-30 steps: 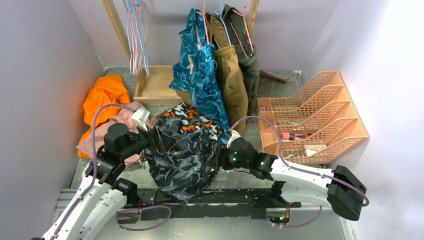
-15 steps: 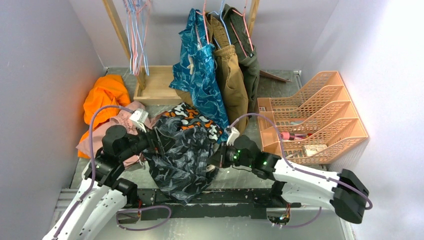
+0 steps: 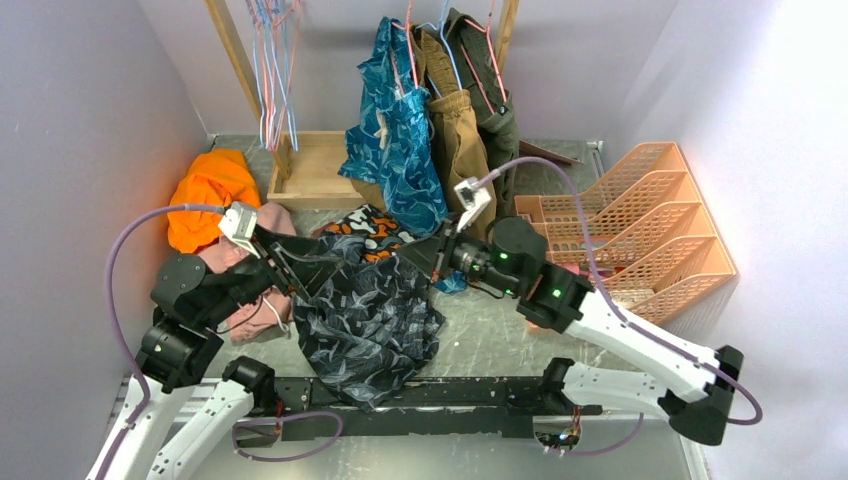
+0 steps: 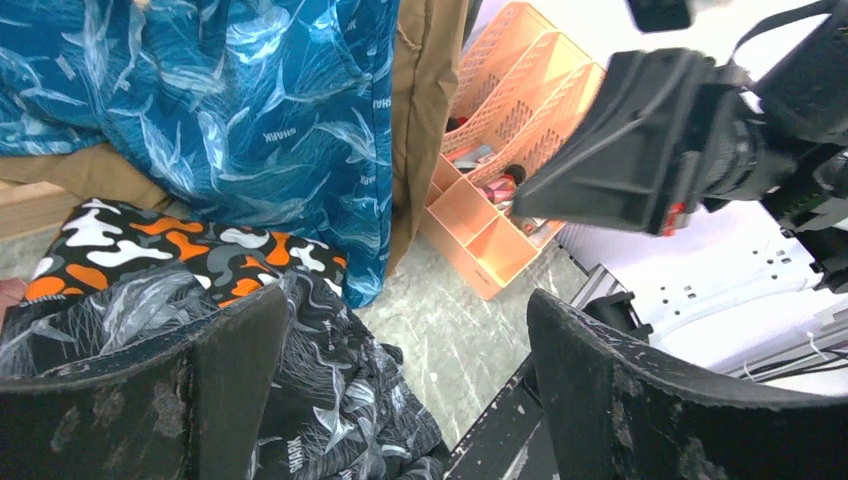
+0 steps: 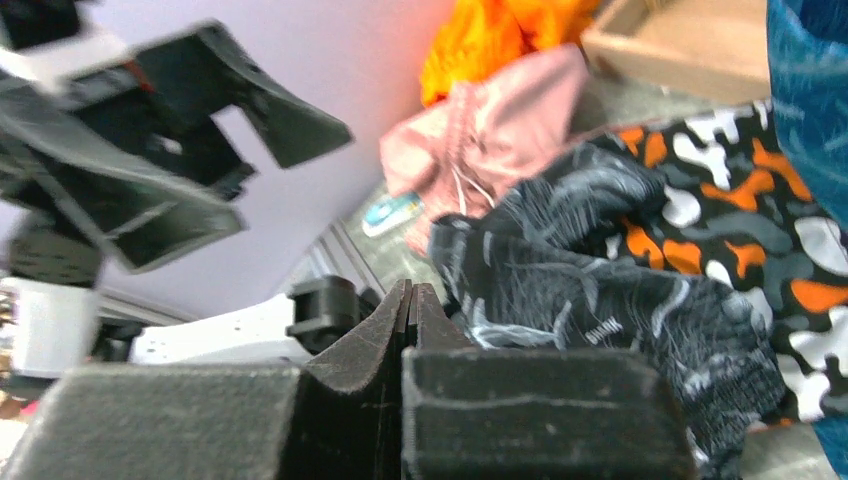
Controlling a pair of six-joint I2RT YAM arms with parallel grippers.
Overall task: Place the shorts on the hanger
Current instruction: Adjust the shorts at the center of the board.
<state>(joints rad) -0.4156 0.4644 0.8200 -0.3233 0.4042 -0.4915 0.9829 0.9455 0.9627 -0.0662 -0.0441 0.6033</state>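
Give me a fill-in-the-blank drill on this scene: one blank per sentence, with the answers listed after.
1. The left gripper holds its jaws wide ____.
2. The right gripper is ____, its jaws pressed together.
3. The peach file rack stands on the ____ side of the table.
4. The blotchy shorts beside the dark leaf-print shorts are black, white and ____.

Missing words: open; shut; right; orange.
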